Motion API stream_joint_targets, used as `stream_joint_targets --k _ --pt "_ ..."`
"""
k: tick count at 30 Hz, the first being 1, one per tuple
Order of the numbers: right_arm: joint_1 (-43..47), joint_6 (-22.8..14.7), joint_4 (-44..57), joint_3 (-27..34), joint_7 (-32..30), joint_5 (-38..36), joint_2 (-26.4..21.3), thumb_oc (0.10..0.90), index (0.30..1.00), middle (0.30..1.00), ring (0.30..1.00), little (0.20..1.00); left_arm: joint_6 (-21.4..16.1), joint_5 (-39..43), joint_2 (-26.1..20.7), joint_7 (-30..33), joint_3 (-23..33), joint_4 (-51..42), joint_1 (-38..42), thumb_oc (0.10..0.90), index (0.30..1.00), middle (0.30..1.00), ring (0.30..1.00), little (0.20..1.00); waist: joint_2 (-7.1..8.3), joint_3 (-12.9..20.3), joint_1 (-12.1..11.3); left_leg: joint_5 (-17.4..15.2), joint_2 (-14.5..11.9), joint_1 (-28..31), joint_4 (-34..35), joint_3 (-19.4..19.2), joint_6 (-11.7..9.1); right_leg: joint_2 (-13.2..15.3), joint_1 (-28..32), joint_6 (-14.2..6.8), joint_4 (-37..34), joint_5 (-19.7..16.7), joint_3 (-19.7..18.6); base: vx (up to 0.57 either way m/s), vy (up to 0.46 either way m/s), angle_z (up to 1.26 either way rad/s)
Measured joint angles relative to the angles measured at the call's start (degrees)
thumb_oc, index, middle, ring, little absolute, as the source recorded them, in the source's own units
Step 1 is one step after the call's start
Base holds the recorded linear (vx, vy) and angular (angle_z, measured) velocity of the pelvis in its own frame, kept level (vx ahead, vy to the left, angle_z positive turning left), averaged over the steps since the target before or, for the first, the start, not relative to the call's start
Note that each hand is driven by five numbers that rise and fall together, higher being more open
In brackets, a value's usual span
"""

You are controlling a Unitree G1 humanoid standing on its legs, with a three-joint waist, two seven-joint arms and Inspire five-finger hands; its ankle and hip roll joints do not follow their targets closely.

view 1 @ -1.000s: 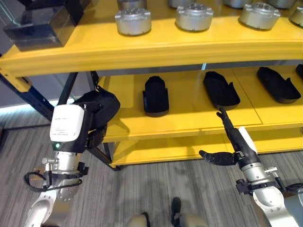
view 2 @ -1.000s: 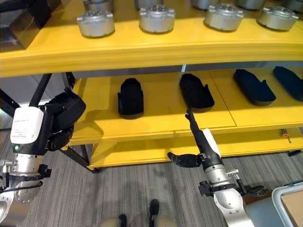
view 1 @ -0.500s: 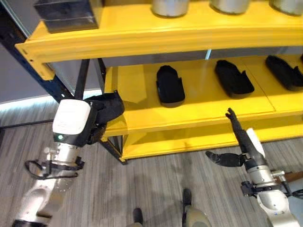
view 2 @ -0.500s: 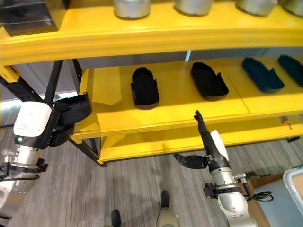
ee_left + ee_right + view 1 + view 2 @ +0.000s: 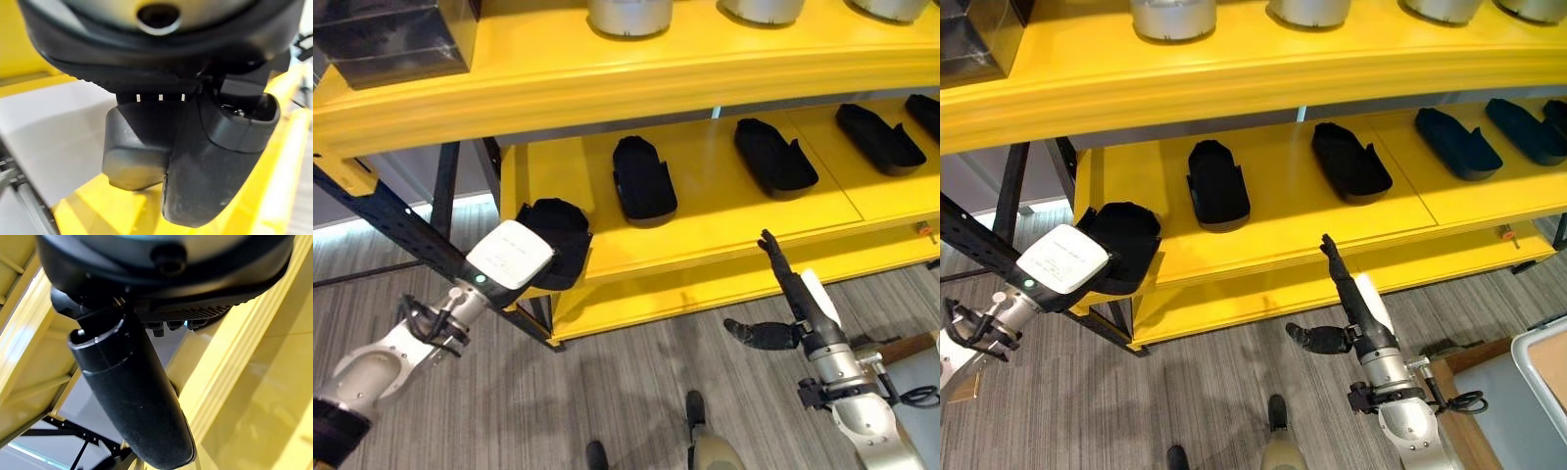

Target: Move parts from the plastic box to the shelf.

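Bright, even overhead light across the yellow shelf (image 5: 705, 73), with soft glare along its front edge. Deep shadow under the upper board, and short dark shadows beside each black part (image 5: 643, 177). Bowed straight lines toward the edges of the head views. Blurred, out-of-focus background behind the dark hand (image 5: 195, 147) in the left wrist view.

No readable text, label, number or sign is found in any of the views. The yellow shelf (image 5: 705, 73), the black parts (image 5: 642, 176) laid on it and the silver parts (image 5: 1171, 17) above are seen without markings. Three small white ticks are seen on the dark housing in the left wrist view, but nothing is spelled by them.
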State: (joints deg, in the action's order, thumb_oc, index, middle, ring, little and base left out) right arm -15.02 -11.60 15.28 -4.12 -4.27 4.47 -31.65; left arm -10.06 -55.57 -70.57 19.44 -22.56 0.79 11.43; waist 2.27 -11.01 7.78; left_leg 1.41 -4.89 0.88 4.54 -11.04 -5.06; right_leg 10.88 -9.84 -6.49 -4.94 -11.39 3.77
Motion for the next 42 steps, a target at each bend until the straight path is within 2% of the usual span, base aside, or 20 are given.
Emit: stream_joint_targets --k 3,7,11,13,15,17,18,21,25,27,31,36,39,42 --pt "0.2 -0.7 0.0 -2.2 0.2 0.0 -1.1 0.900 1.000 1.000 1.000 1.000 -0.4 -1.5 -1.0 0.3 -8.8 3.0 8.1 0.400 0.300 0.300 0.300 0.300 -0.33 0.0 0.2 0.7 0.0 -1.9 0.0 0.1 -0.2 -0.1 -1.9 0.2 0.0 -0.6 0.0 -0.02 0.007 0.00" --pt "0.0 -0.9 -0.2 -2.5 0.2 0.0 -1.2 0.900 1.000 1.000 1.000 1.000 -0.4 -1.6 0.3 0.4 -10.1 6.9 8.8 0.400 0.300 0.300 0.300 0.300 -0.74 -0.2 1.7 0.8 -0.4 -2.0 0.0 -0.9 -0.4 -0.9 -2.7 0.6 0.0 -1.4 -0.7 -0.02 0.003 -0.14" --pt "0.0 -1.1 -0.2 -2.1 0.0 -0.1 -2.2 0.900 1.000 1.000 1.000 1.000 1.9 -1.5 8.9 0.1 -6.9 16.2 7.5 0.400 0.300 0.300 0.300 0.300 -2.39 -1.2 2.4 0.7 -1.1 -2.0 0.0 -1.5 -0.6 -1.6 -3.2 0.9 0.0 -1.7 -1.6 -0.02 -0.010 -0.13" --pt "0.2 -1.1 -0.2 -2.0 0.0 -0.1 -2.4 0.900 1.000 1.000 1.000 1.000 3.0 -0.9 10.8 0.0 -6.1 17.7 6.7 0.400 0.300 0.300 0.300 0.300 -2.59 -1.9 2.4 0.6 -1.2 -2.0 0.0 -1.5 -0.7 -1.9 -3.3 1.0 0.0 -1.6 -1.6 0.00 -0.004 -0.02" --pt "0.2 -1.1 -0.3 -1.8 0.0 -0.2 -2.5 0.900 1.000 1.000 1.000 1.000 4.0 0.8 14.1 0.2 -2.5 19.0 5.0 0.400 0.300 0.300 0.300 0.300 -2.90 -2.5 2.2 0.7 -1.6 -2.0 0.0 -1.6 -0.8 -2.1 -3.3 0.5 0.0 -1.3 -1.5 0.00 0.000 0.00" --pt "0.6 -1.2 -0.3 -1.9 0.1 -0.2 -2.5 0.900 1.000 1.000 1.000 1.000 5.6 1.9 20.0 0.9 1.7 21.6 4.8 0.400 0.300 0.300 0.300 0.300 -3.18 -3.2 1.8 0.7 -1.7 -1.9 0.0 -1.6 -0.9 -2.1 -3.2 0.5 0.0 -1.3 -1.6 0.00 0.000 0.00" --pt "0.9 -1.1 -0.3 -1.9 0.2 -0.2 -2.5 0.900 1.000 1.000 1.000 1.000 6.7 3.4 20.2 1.0 2.1 22.2 5.0 0.400 0.300 0.300 0.300 0.300 -2.88 -3.6 1.8 0.7 -1.8 -2.0 0.0 -1.6 -1.0 -2.2 -3.3 0.5 0.0 -1.3 -1.6 0.00 0.000 0.00" --pt "2.2 -1.1 -0.2 -2.0 0.2 -0.2 -2.5 0.900 1.000 1.000 1.000 1.000 9.3 5.8 24.9 1.5 5.0 27.8 7.4 0.400 0.300 0.300 0.300 0.300 -2.54 -3.8 1.9 0.8 -2.0 -2.1 0.0 -1.7 -1.1 -2.4 -3.4 0.5 0.0 -1.3 -1.6 0.00 0.000 0.00" --pt "2.4 -1.1 -0.1 -2.0 0.3 -0.2 -2.5 0.900 1.000 1.000 1.000 1.000 11.1 9.9 26.4 2.4 6.0 29.9 8.8 0.400 0.300 0.300 0.300 0.300 -2.04 -4.1 2.1 0.8 -2.1 -2.2 0.0 -2.0 -1.1 -2.5 -3.5 0.5 0.0 -1.3 -1.6 0.00 0.000 0.00" --pt "2.4 -0.7 -0.1 -2.1 0.6 -0.2 -2.5 0.900 1.000 1.000 1.000 1.000 11.4 12.7 26.4 2.6 6.6 29.8 8.7 0.400 0.300 0.300 0.300 0.300 -1.73 -4.3 1.9 0.8 -2.1 -2.3 0.0 -2.1 -1.1 -2.4 -3.6 0.5 0.0 -1.3 -1.6 0.00 0.000 0.00" --pt "2.4 -0.5 -0.1 -2.1 0.8 -0.2 -2.5 0.900 1.000 1.000 1.000 1.000 11.4 13.0 24.9 2.8 5.1 29.4 10.3 0.400 0.300 0.300 0.300 0.300 -0.58 -4.9 1.5 0.8 -2.1 -2.7 0.0 -1.8 -1.0 -2.4 -3.9 0.6 0.0 -1.2 -1.5 0.00 0.000 0.01" --pt "2.0 -0.6 0.0 -2.1 0.8 -0.2 -2.5 0.900 1.000 1.000 1.000 1.000 9.7 9.4 13.7 2.4 -2.6 25.4 12.6 0.400 0.300 0.300 0.300 0.300 0.68 -6.8 1.6 0.9 -2.1 -3.0 0.0 -1.8 -1.0 -2.1 -4.2 0.6 0.0 -1.2 -1.5 0.00 0.000 0.00" --pt "1.8 -0.7 0.1 -2.1 0.7 -0.2 -2.6 0.900 1.000 1.000 1.000 1.000 9.5 4.4 7.7 1.6 -7.8 26.7 18.3 0.400 0.300 0.300 0.300 0.300 0.53 -6.9 1.6 1.3 -2.0 -3.9 0.0 -1.9 -1.5 -2.4 -5.1 1.0 0.0 -1.9 -1.4 0.00 0.000 0.00" --pt "2.1 -0.8 0.1 -2.1 0.7 -0.2 -3.4 0.900 1.000 1.000 1.000 1.000 8.5 0.5 5.1 0.9 -11.7 27.7 21.7 0.400 0.300 0.300 0.300 0.300 -0.40 -7.5 1.8 0.9 -2.0 -3.6 0.0 -2.2 -1.4 -2.6 -5.0 1.3 0.0 -2.2 -1.4 0.02 0.020 -0.03"
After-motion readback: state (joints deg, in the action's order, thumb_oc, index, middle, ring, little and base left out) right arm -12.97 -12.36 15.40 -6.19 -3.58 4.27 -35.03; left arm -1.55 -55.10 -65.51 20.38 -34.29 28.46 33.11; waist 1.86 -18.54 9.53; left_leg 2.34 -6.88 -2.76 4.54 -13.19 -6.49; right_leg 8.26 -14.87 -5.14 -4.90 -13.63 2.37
